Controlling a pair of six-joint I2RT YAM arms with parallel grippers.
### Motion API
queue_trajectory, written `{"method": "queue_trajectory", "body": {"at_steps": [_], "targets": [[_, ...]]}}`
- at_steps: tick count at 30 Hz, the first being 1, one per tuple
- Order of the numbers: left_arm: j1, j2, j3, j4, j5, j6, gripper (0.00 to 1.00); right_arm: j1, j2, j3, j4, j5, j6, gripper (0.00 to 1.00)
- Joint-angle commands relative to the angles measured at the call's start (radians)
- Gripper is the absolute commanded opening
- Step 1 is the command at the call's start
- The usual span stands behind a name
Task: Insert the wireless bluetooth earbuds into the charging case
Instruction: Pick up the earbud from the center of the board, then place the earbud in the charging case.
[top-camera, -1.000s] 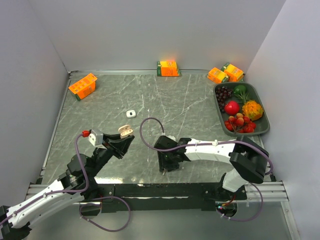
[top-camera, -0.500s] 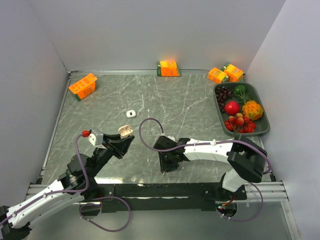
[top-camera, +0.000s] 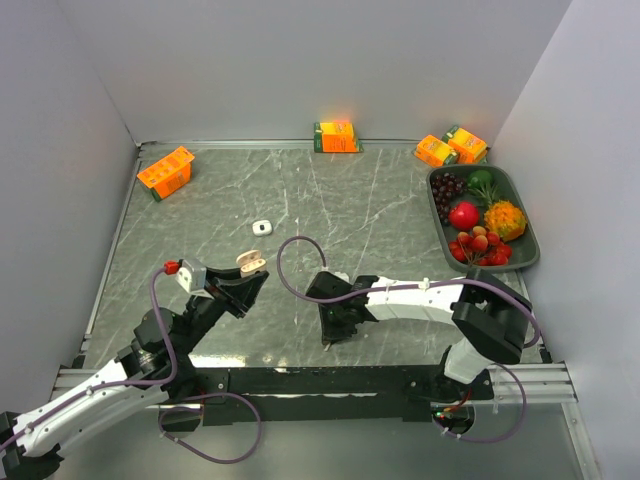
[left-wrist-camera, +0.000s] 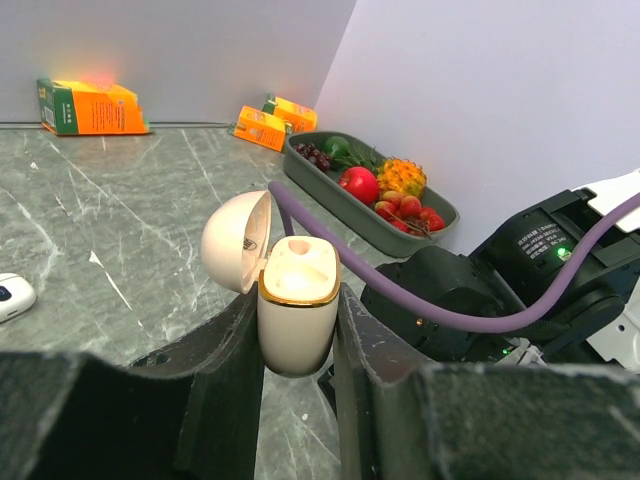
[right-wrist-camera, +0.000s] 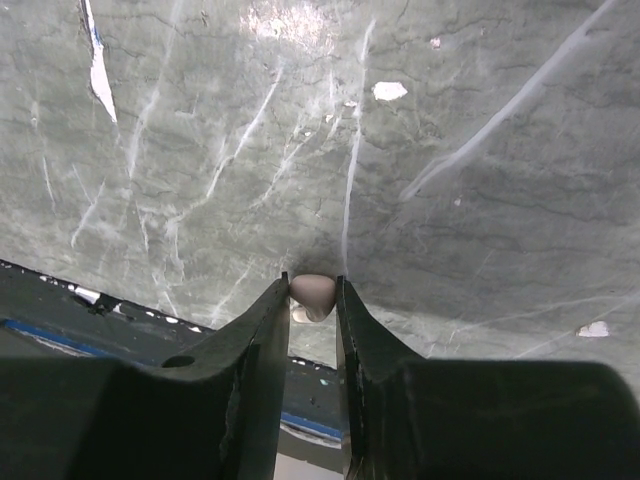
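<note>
- Starting nearest your side, your right tool points down at the front strip of the worktop, close to its near edge.
- Its fingers are drawn narrow and pinch one pale earbud between the tips. The bud sits at or just above the marbled surface, and you cannot tell whether it touches.
- To the left, your left tool is raised off the worktop and clamped on the lower body of the charging case.
- The case stands upright, cream with a gold rim. Its lid is swung open to the left in the left wrist view, and you cannot tell whether a bud is seated inside.
- Your two tools are apart, and a purple cable from the right arm loops up between them.
- Farther out, beyond the held case, a small white rounded piece lies alone on the worktop.
- Along the right wall a dark tray holds mixed fruit.
- At the far edge you have orange cartons: one at the far left, one against the middle of the back wall, and a pair just behind the tray.
</note>
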Motion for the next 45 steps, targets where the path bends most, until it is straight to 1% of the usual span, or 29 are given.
{"method": "queue_trajectory", "body": {"at_steps": [1,4,5,9,12,14,15,17,20,21,23,24,27,33,34,38,45], "targets": [[-0.001,-0.018,0.009,0.021,-0.002,-0.015,0.01,0.002,-0.011,0.032,0.000,0.016,0.013,0.10],[-0.003,-0.018,0.012,0.021,-0.003,-0.013,0.01,0.002,-0.038,0.042,-0.027,0.035,0.013,0.04],[-0.001,-0.016,0.012,0.021,-0.003,-0.013,0.01,0.004,-0.063,0.045,-0.040,0.052,0.010,0.00],[-0.003,-0.015,0.014,0.024,-0.005,-0.009,0.01,0.004,-0.136,0.096,-0.115,0.128,-0.010,0.00],[-0.001,-0.009,0.014,0.030,-0.005,-0.002,0.01,0.005,-0.193,0.198,-0.208,0.213,-0.048,0.00],[-0.001,-0.004,0.015,0.041,-0.005,0.002,0.01,0.005,-0.230,0.251,-0.269,0.288,-0.093,0.00],[-0.001,0.001,0.014,0.048,0.001,0.010,0.01,0.005,-0.242,0.301,-0.285,0.315,-0.108,0.00],[-0.001,0.011,0.009,0.073,0.016,0.023,0.01,0.007,-0.285,0.344,-0.306,0.380,-0.165,0.00],[-0.001,0.027,0.003,0.107,0.035,0.050,0.01,0.023,-0.340,0.413,-0.294,0.444,-0.267,0.00],[-0.001,0.039,-0.001,0.134,0.052,0.059,0.01,0.034,-0.360,0.438,-0.276,0.496,-0.319,0.00],[-0.001,0.062,-0.007,0.163,0.064,0.088,0.01,0.066,-0.373,0.481,-0.259,0.538,-0.384,0.00],[-0.003,0.071,-0.009,0.197,0.087,0.100,0.01,0.080,-0.377,0.493,-0.241,0.582,-0.443,0.00],[-0.001,0.114,-0.012,0.258,0.121,0.151,0.01,0.132,-0.383,0.532,-0.186,0.604,-0.565,0.00],[-0.003,0.208,-0.001,0.346,0.251,0.264,0.01,0.185,-0.396,0.565,-0.115,0.556,-0.709,0.00],[-0.001,0.217,-0.003,0.367,0.289,0.289,0.01,0.188,-0.400,0.562,-0.095,0.540,-0.722,0.00],[-0.003,0.240,-0.024,0.432,0.351,0.324,0.01,0.208,-0.403,0.565,-0.063,0.514,-0.760,0.00],[-0.001,0.268,-0.026,0.446,0.371,0.330,0.01,0.246,-0.393,0.587,-0.017,0.469,-0.778,0.00]]}}
